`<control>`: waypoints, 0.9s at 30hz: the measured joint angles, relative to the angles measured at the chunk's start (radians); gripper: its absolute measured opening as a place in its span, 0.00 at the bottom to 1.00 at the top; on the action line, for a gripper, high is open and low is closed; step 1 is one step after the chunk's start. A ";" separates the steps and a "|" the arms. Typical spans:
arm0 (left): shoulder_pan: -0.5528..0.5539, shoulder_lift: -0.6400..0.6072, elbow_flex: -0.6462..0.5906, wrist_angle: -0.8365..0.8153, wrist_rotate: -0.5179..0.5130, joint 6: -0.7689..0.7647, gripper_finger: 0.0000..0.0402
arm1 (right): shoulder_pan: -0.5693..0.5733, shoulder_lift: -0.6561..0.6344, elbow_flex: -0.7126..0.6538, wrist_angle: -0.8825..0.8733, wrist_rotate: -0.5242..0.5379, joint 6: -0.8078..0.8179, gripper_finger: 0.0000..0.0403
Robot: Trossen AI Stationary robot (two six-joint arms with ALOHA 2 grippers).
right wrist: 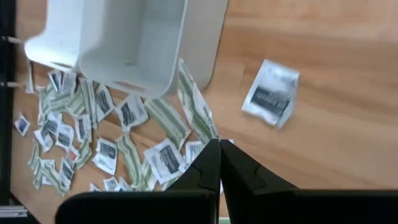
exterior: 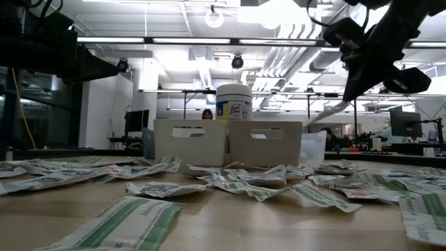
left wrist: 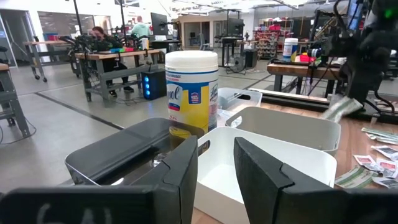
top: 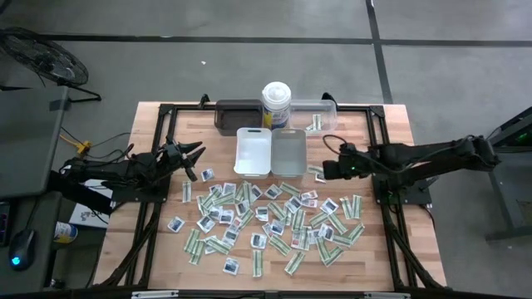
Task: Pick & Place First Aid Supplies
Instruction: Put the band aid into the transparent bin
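Many first aid supplies (top: 274, 220), white sachets and pale-green strips, lie flat and scattered over the wooden table. My right gripper (top: 327, 170) is raised just right of the grey tray (top: 289, 152), slanting down and shut on one pale-green strip (exterior: 332, 109). That strip also shows blurred in the left wrist view (left wrist: 341, 109). My left gripper (left wrist: 216, 167) waits at the table's left side (top: 196, 158), level and open, with nothing between its fingers. My right gripper pinches one end of the strip (right wrist: 208, 132) between its two shut fingers, coming from above at a slant. The strip is lifted clear of the table and hangs slanting below the fingertips (exterior: 348, 94), toward the trays.
A white tray (top: 254, 151) stands beside the grey one at the table's middle. Behind them are a dark tray (top: 237, 115), a white canister (top: 276, 104) and a clear tray (top: 314, 112). One sachet (right wrist: 272, 93) lies alone on bare wood near my right gripper.
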 joint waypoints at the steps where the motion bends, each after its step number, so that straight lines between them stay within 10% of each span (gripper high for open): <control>1: 0.000 0.000 0.000 0.000 0.000 0.000 0.25 | -0.007 -0.018 0.000 -0.012 0.010 -0.014 0.00; 18: 0.000 0.000 0.000 0.000 0.000 0.000 0.25 | -0.299 -0.094 0.001 0.131 0.228 -0.277 0.00; 27: 0.000 0.000 0.000 0.000 0.000 0.000 0.25 | -0.535 0.096 0.001 0.329 0.076 -0.370 0.00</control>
